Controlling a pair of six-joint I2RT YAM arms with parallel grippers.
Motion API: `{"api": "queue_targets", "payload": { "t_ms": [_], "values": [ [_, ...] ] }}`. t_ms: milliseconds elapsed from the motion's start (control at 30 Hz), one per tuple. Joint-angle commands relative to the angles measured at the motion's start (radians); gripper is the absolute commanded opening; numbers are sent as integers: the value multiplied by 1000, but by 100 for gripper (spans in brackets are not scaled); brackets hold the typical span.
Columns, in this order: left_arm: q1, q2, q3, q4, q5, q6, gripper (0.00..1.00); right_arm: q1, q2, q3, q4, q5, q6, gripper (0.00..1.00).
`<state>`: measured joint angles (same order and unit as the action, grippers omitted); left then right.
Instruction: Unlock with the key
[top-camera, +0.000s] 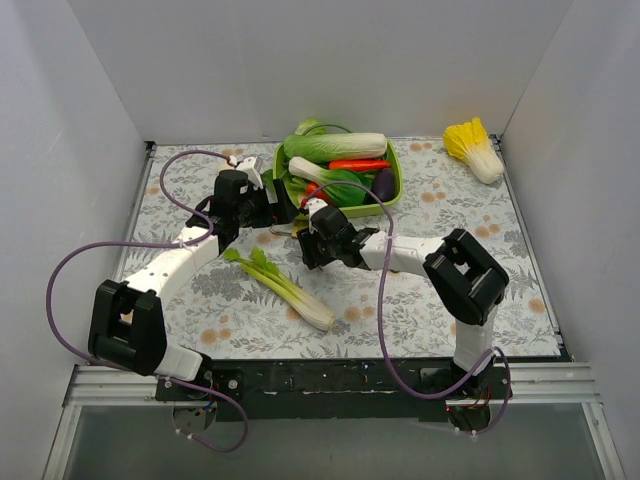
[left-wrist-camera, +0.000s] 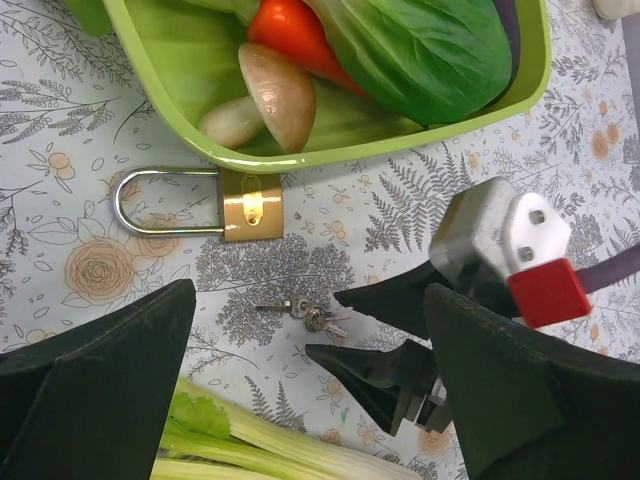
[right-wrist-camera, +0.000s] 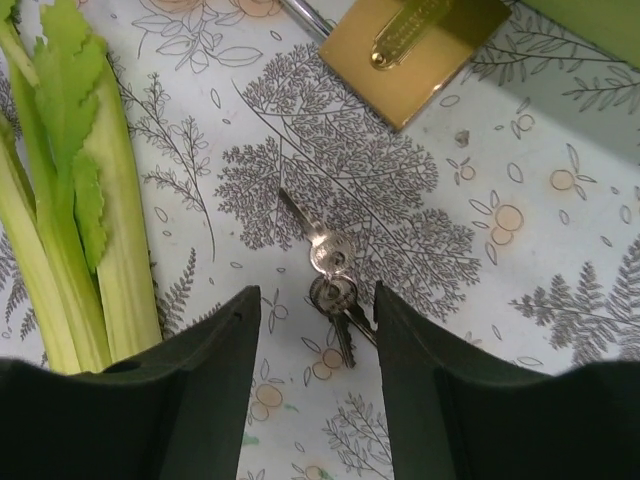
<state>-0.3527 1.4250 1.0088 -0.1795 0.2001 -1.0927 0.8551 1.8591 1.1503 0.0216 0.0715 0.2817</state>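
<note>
Key pick-up step. You are straddling the key bunch (right-wrist-camera: 332, 275), lying flat on the bench (right-wrist-camera: 520, 330) near the brass padlock (right-wrist-camera: 410, 45), with the right fingers (right-wrist-camera: 220, 380) partly open and holding nothing. The left fingers (left-wrist-camera: 100, 380) are hanging wide and empty. Next move, likely: closing squarely on the key heads.
</note>
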Motion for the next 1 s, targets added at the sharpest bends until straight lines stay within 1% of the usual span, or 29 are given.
{"api": "queue_targets", "payload": {
  "t_ms": [0,100,133,200,233,400,500,533,600,700,800,833,933,967],
  "values": [
    [0,-38,8,8,25,13,98,16,52,63,-20,42,2,55],
    [-2,-43,11,3,24,13,98,19,78,78,-20,57,5,51],
    [0,-46,13,2,24,13,98,19,87,83,-46,60,5,49],
    [0,-49,13,0,19,14,98,19,95,86,-45,65,4,45],
    [-2,-52,11,0,19,14,98,19,98,88,-43,68,4,38],
    [0,-64,10,2,15,19,98,19,107,88,-35,57,2,26],
    [-2,-75,4,9,21,24,98,19,98,78,-31,34,5,10],
    [-2,-78,4,12,24,25,98,19,83,74,-31,33,5,2],
    [0,-89,-4,18,38,33,98,19,58,45,0,24,7,1],
    [-2,-110,-15,38,73,39,98,15,-26,3,31,4,-7,1],
    [0,-135,-29,66,140,48,98,1,-142,-66,55,-38,-21,1],
    [-2,-143,-32,84,160,53,98,-2,-205,-99,60,-50,-25,1],
    [-2,-169,-55,138,275,57,98,-16,-337,-147,55,-65,-38,1],
    [-2,-172,-59,150,377,60,98,-24,-371,-181,49,-100,-36,1]
  ]
}}
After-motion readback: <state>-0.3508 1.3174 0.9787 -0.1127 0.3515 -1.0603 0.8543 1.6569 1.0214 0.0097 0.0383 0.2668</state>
